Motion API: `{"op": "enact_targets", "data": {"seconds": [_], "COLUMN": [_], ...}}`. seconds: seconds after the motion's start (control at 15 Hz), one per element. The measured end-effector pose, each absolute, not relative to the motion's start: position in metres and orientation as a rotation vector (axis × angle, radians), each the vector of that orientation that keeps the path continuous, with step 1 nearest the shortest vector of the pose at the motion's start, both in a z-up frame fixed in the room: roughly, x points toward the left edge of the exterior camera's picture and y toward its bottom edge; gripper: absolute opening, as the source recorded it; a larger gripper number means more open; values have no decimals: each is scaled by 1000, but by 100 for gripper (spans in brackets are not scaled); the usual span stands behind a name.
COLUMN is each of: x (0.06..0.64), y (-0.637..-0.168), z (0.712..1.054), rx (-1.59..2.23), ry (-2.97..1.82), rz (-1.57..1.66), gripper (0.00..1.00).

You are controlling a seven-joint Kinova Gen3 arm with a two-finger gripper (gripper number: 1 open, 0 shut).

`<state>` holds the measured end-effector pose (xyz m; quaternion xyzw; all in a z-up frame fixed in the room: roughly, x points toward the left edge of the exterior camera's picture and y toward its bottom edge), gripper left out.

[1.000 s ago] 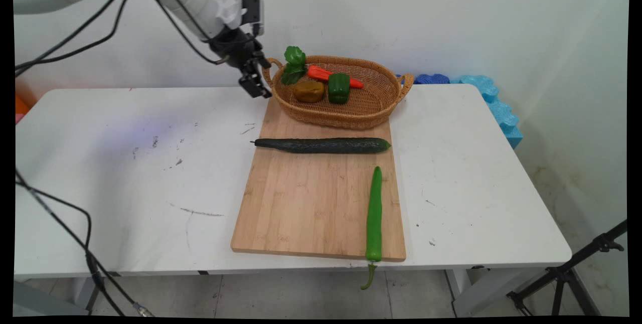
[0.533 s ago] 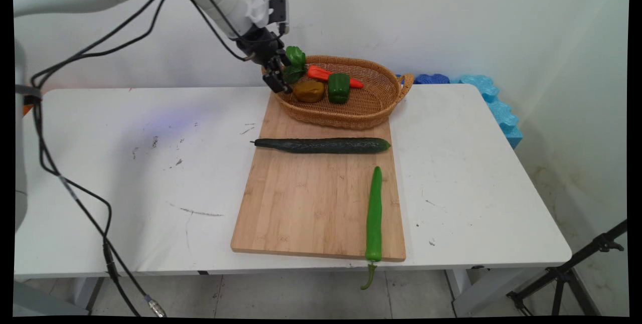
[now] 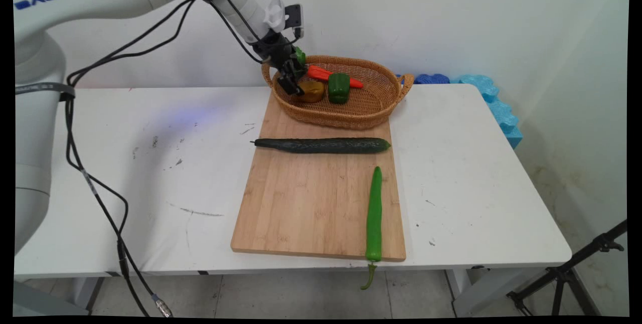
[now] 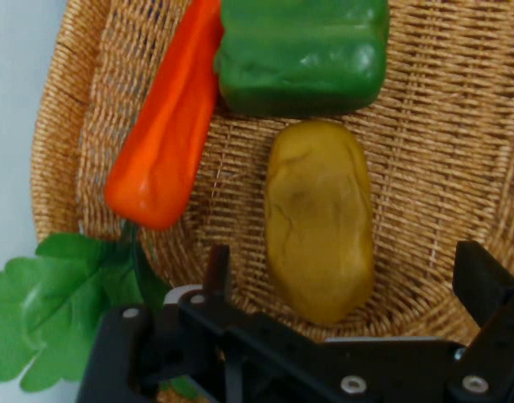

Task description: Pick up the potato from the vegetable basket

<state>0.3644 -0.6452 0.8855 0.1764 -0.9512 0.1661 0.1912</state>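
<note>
Over the left end of the oval woven wicker basket [image 3: 373, 108], upper centre of the frame, the black two-finger jaws [image 4: 345, 281] hang wide apart around a brownish-yellow potato [image 4: 319, 220], beside an orange carrot [image 4: 166, 138] and green bell pepper [image 4: 303, 52].

The fingers [image 4: 479, 281] are spread wide over the basket [image 3: 373, 108], with the potato [image 4: 320, 220] lying in the gap below them. The carrot [image 4: 166, 126] and its leaves [image 4: 47, 306] crowd one side; the green pepper [image 4: 303, 52] blocks the far end. Bare wicker is left on the other side.
</note>
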Motion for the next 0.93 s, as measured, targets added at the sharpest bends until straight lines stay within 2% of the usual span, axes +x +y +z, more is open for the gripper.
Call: {"op": "enact_targets", "data": {"seconds": [0.93], "x": [355], "y": [-668], "z": [854], "rx": [527], "ry": [-2665], "rz": [392], "gripper": [100]}}
